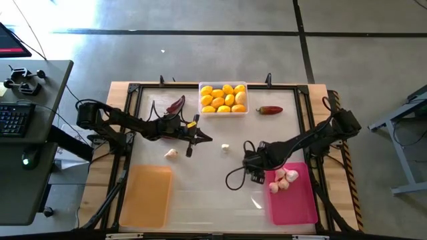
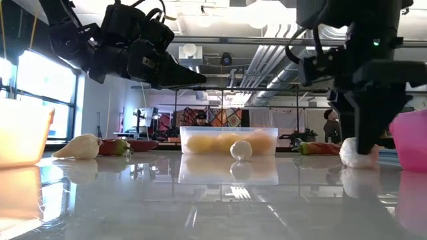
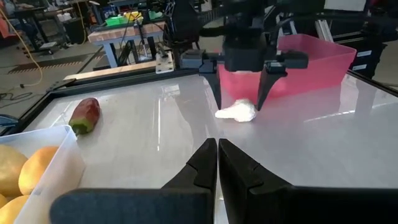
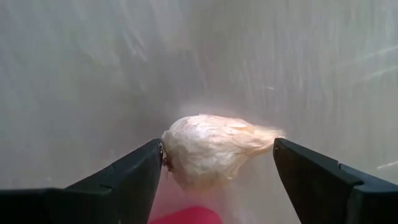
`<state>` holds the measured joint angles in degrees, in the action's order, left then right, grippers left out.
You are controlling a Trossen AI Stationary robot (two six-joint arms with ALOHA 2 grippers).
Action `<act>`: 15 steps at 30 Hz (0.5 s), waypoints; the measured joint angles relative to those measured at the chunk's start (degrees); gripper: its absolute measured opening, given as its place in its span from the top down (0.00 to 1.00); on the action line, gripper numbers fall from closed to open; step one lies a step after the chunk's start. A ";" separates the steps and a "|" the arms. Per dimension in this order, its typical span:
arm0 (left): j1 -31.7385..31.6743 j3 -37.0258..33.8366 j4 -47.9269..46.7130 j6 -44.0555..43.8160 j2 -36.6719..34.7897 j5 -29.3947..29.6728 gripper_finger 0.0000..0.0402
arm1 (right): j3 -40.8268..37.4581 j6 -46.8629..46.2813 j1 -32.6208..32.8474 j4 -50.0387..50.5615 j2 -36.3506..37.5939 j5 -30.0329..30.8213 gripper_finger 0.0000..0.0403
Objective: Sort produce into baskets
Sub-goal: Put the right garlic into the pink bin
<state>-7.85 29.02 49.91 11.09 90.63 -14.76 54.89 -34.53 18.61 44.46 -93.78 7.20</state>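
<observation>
My right gripper (image 1: pixel 257 177) points down at the table beside the pink tray (image 1: pixel 310 213), which holds several garlic bulbs (image 1: pixel 283 180). It is open, with one finger on each side of a whitish garlic bulb (image 4: pixel 211 149) that lies on its side on the table (image 3: pixel 237 112). My left gripper (image 1: pixel 202 139) is shut and empty, held above the table's middle (image 2: pixel 193 79). The clear tray (image 1: pixel 202 85) at the far edge holds several yellow-orange lemons (image 1: pixel 223 98). The orange tray (image 1: pixel 147 195) stands at the near left. My right gripper has one finger (image 4: pixel 140 171) right against the bulb's round end (image 4: pixel 169 155) and the other finger (image 4: pixel 298 165) at its wispy tip (image 4: pixel 270 132). I cannot tell whether either touches. The fingers come from above, and the bulb rests on the table.
One dark red chili (image 1: pixel 270 110) lies right of the clear tray and another (image 1: pixel 175 105) lies to its left. Loose garlic bulbs lie at the table's middle (image 1: pixel 225 148) and left of the middle (image 1: pixel 171 153). A desk with a keyboard (image 1: pixel 17 120) stands left of the table.
</observation>
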 joint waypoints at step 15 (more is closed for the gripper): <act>0.00 0.00 0.02 0.02 0.00 0.00 0.99 | -1.42 -0.09 -0.78 -2.46 0.00 -1.91 0.49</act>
<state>-7.84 29.02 49.93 11.11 90.63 -14.76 53.47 -34.62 17.83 42.00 -93.78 5.29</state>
